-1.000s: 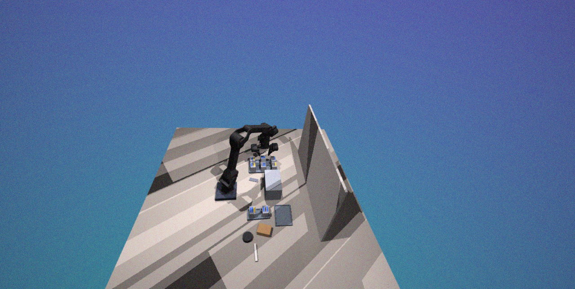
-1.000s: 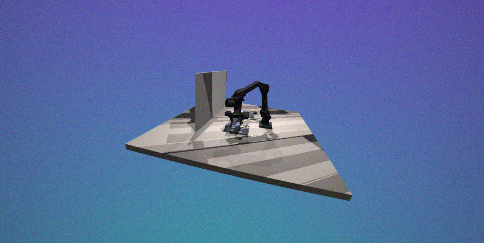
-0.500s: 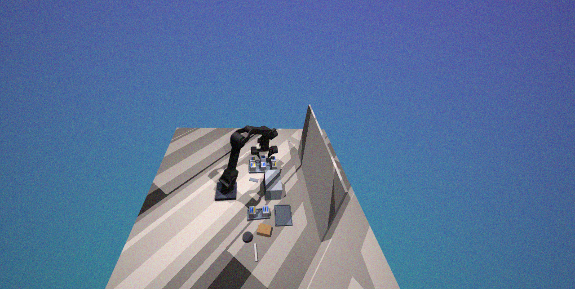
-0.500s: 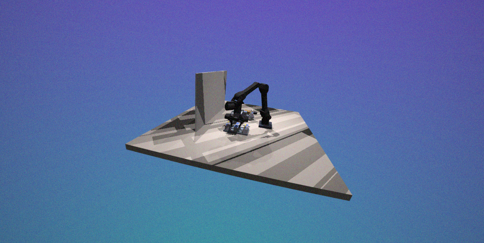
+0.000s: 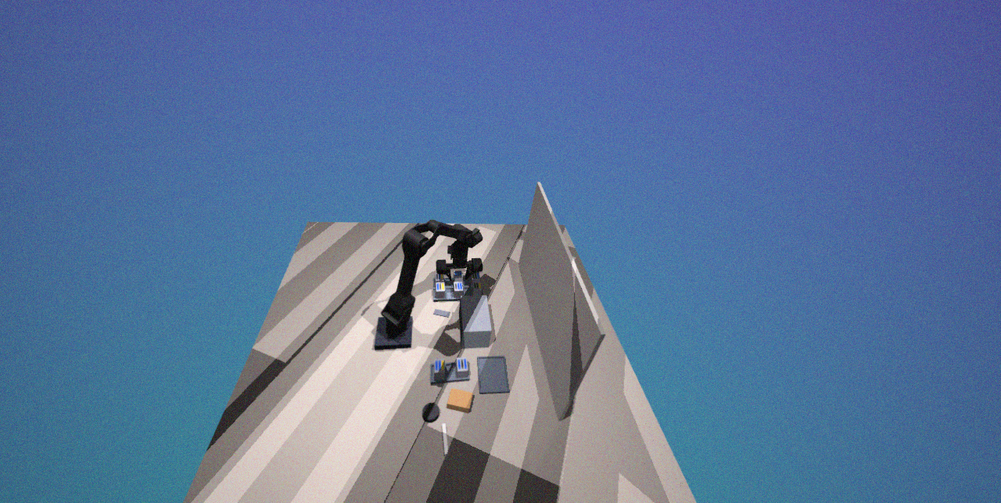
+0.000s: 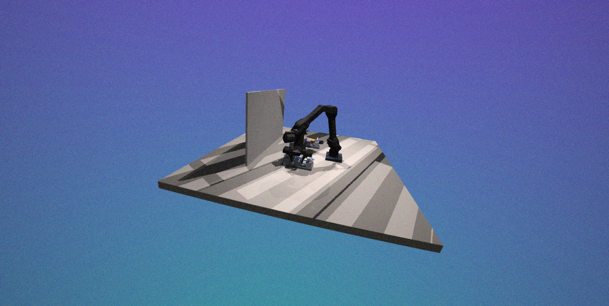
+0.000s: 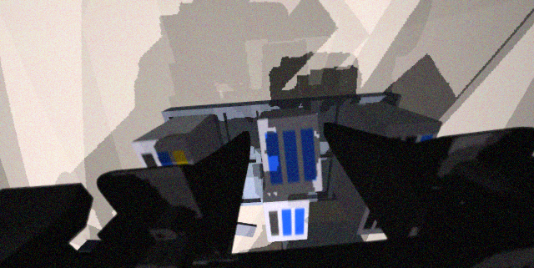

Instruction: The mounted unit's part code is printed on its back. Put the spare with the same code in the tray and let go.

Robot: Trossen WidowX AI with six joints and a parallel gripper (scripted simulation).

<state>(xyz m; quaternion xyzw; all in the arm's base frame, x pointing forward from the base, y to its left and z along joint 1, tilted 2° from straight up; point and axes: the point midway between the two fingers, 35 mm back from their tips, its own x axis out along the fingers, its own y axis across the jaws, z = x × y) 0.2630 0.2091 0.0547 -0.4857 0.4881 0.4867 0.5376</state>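
Note:
My gripper (image 5: 459, 278) (image 7: 286, 132) is open low over the far rack (image 5: 447, 299) (image 7: 209, 109). Between its fingertips in the wrist view stands a spare with three blue bars (image 7: 290, 155), not gripped. Nearer is a spare with one dark and two blue bars (image 7: 287, 219) (image 5: 458, 286). At the left is a spare with dark, blue and yellow bars (image 7: 183, 134). A right-hand spare (image 7: 384, 119) is partly hidden by a finger. A pale grey box (image 5: 477, 335) may be the mounted unit; no code is readable on it. The flat tray (image 5: 493, 375) is empty.
A second rack (image 5: 450, 380) with two spares stands left of the tray. A tall grey panel (image 5: 549, 289) (image 6: 263, 129) stands to the right in the top view. An orange block (image 5: 460, 400), a black disc (image 5: 430, 411) and a white stick (image 5: 444, 438) lie nearer that camera.

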